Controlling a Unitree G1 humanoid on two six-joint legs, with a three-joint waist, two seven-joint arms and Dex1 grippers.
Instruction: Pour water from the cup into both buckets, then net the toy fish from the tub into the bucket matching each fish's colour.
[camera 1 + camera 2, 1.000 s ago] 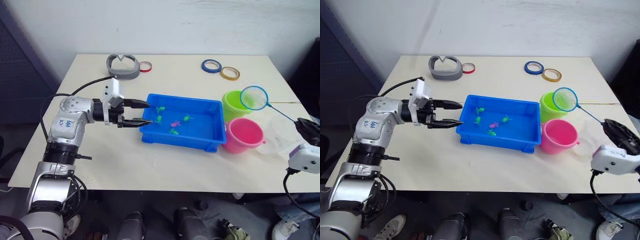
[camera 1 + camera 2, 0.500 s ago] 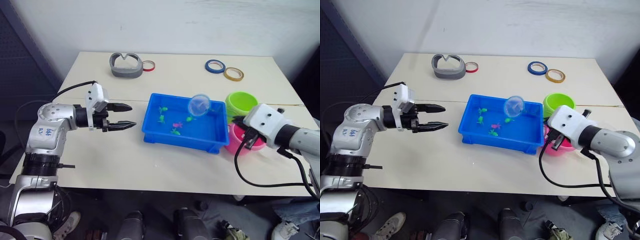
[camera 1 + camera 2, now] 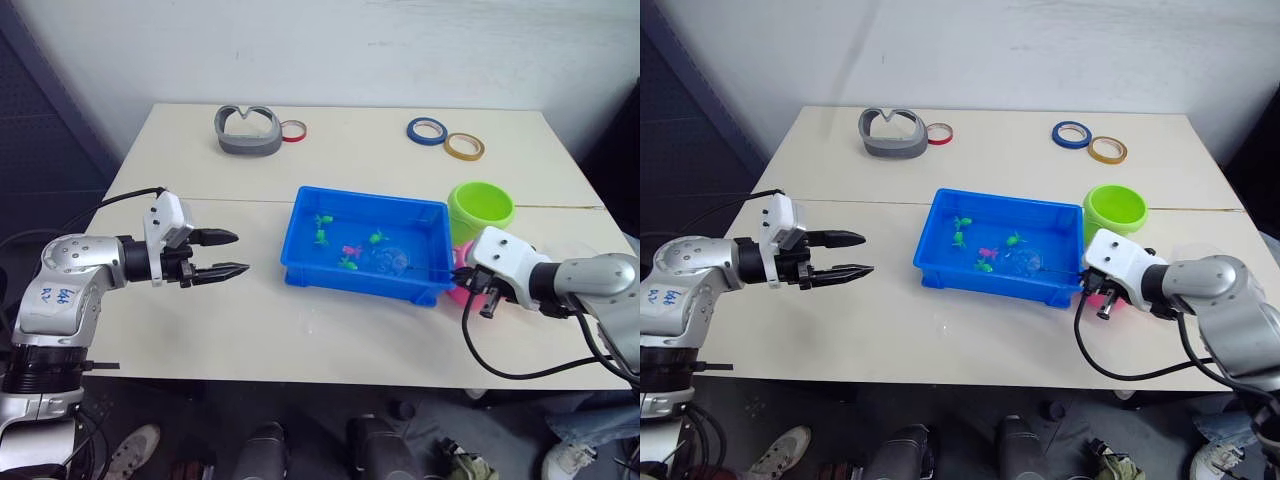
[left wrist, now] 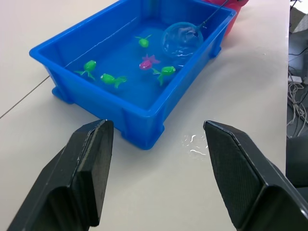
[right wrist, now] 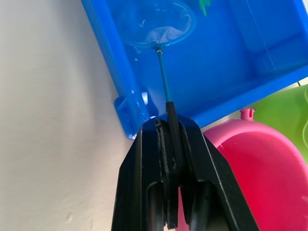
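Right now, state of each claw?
Left claw: open, empty, hovering over the table short of the tub.
Right claw: shut on the net handle, hoop down in the tub.

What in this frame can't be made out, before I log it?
- Whether the net has a fish in it: the mesh is underwater in the tub and shows nothing clear in the left wrist view.
- The pink bucket: mostly behind the right arm in the head views, cut by the edge in the right wrist view.
- The cup: only a faint see-through shape by the right arm.
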